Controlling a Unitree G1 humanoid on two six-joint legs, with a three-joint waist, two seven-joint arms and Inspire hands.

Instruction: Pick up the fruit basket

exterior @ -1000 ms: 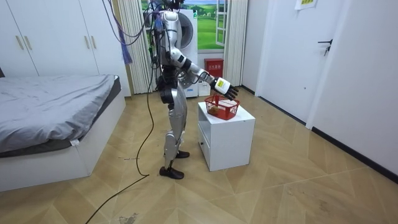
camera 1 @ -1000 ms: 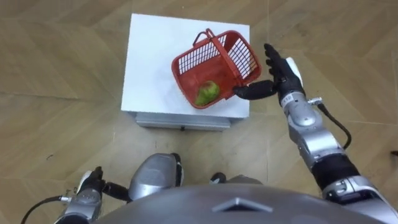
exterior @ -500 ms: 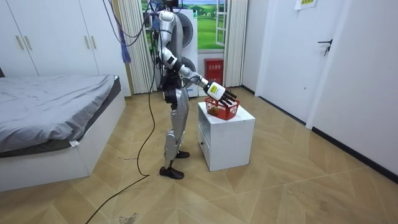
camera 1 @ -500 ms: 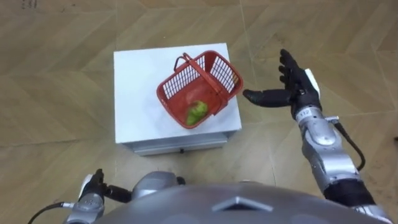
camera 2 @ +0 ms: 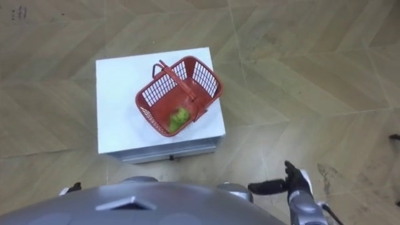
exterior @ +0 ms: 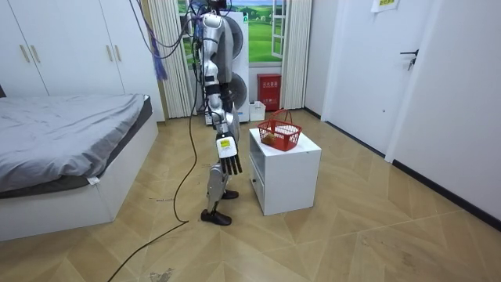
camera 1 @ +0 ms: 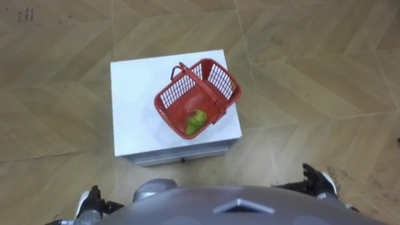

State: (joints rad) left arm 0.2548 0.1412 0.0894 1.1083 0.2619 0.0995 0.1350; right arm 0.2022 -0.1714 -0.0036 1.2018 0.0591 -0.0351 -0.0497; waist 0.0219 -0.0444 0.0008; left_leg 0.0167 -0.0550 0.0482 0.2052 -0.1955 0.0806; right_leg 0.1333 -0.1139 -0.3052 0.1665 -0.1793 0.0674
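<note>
**Basket on the bench, both hands low at the robot's sides**

The red basket (camera 1: 220,77) sits on the white bench (camera 1: 137,106), in neither hand. It lies on the right half of the top, turned at an angle to the edges. One corner reaches close to the bench's right edge. Its handle (camera 1: 199,80) stands up and runs across the open top. A green fruit (camera 1: 195,120) lies inside at the end nearest the robot. The left half of the bench top is bare. A drawer front (camera 1: 181,153) shows on the side facing the robot.

The right hand (camera 1: 320,183) is at the bottom right of the eye views, low beside the body and well apart from the basket. It is spread, fingers straight and thumb pointing inward, and it holds nothing. In the room view this hand hangs at thigh height with the fingers pointing down at the floor. The left hand (camera 1: 89,204) shows at the bottom left, also low and far from the bench; it is open.

The room view shows the robot upright, just beside the bench on the room view's left. A bed (exterior: 70,141) stands further to that side.
</note>
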